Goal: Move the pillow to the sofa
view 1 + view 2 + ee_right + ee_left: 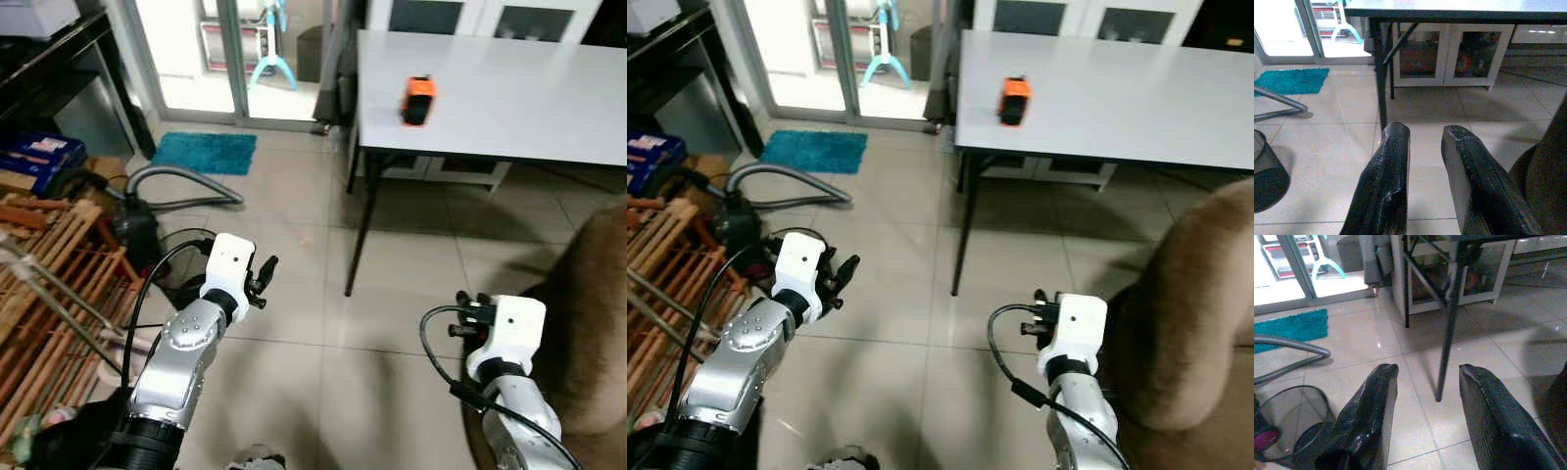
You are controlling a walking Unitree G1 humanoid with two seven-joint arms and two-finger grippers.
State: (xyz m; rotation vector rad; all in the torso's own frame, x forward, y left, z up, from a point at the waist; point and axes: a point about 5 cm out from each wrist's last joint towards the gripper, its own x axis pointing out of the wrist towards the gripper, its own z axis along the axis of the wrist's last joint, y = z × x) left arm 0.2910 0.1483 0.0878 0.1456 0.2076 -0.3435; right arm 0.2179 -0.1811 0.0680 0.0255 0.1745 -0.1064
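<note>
Pillow-hunting looks like the step in hand, since no cushion can be made out: both black-fingered grippers, left [1425, 416] and right [1425, 181], hang spread and empty over tiles, brown plush sofa [1185, 323] at four o'clock, so turning comes next.

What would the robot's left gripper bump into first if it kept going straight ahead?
Probably the black table leg. It stands right in the gap between the left gripper's open fingers, with bare floor before it, though depth is hard to judge.
</note>
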